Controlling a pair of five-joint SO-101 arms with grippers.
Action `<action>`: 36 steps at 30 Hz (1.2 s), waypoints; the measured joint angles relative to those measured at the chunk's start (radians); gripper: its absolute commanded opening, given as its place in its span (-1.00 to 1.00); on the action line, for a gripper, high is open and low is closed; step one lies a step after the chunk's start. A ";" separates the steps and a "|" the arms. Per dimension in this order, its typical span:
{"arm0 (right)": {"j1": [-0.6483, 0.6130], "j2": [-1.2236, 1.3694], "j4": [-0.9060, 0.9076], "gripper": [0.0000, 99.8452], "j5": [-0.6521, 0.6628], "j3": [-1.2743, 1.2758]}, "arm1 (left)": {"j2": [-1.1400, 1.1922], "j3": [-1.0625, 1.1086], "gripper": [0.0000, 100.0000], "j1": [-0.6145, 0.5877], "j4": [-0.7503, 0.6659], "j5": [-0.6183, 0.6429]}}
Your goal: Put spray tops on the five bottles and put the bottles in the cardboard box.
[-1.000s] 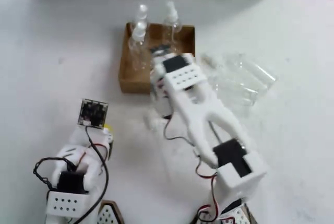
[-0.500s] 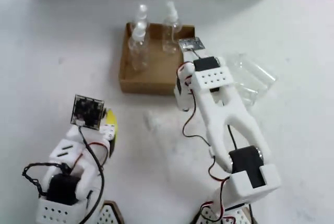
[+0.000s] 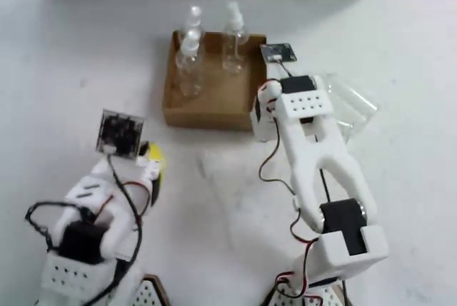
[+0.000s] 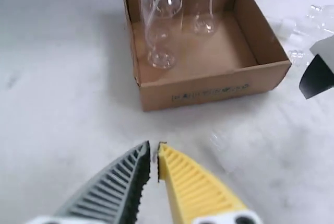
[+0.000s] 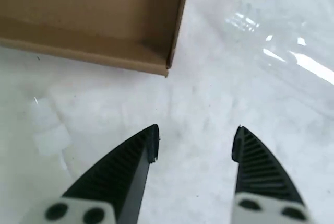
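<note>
The cardboard box [image 3: 214,99] stands at the table's back centre with three capped bottles upright in it [image 3: 189,60] [image 3: 233,29] [image 3: 193,19]; the left wrist view shows the box [image 4: 209,85] and a bottle [image 4: 159,31]. Uncapped clear bottles [image 3: 346,103] lie right of the box. My right arm [image 3: 296,106] is beside the box's right front corner. Its gripper [image 5: 195,143] is open and holds nothing, above the bare table between the box corner [image 5: 168,62] and a clear bottle [image 5: 284,46]. A loose white spray top [image 5: 49,130] lies in front of the box. My left gripper [image 4: 154,151] is shut and holds nothing, well in front of the box.
The left arm [image 3: 107,199] sits at the table's front left with its yellow finger [image 3: 152,155] pointing toward the box. The white tabletop [image 3: 78,70] stretches left of the box. The right arm's gripper shows in the left wrist view.
My right arm swung from over the box's front to the right, beside its right wall. The left arm moved slightly toward the box.
</note>
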 measured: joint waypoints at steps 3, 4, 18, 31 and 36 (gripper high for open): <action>-0.006 0.000 -0.002 -0.59 0.000 0.000 | 0.135 -0.060 -0.87 0.055 0.000 0.086; -0.006 0.000 -0.002 -0.59 0.000 0.000 | 0.173 -0.078 -0.86 0.075 0.000 0.110; 0.138 0.031 -0.072 -0.59 0.075 0.034 | 0.787 -0.356 -0.56 0.210 0.000 0.310; 0.250 0.117 -0.133 -0.59 0.135 0.038 | 1.241 -0.614 -0.56 0.209 0.000 0.462; 0.265 0.117 -0.130 -0.59 0.138 0.038 | 1.363 -0.687 -0.56 0.209 0.000 0.480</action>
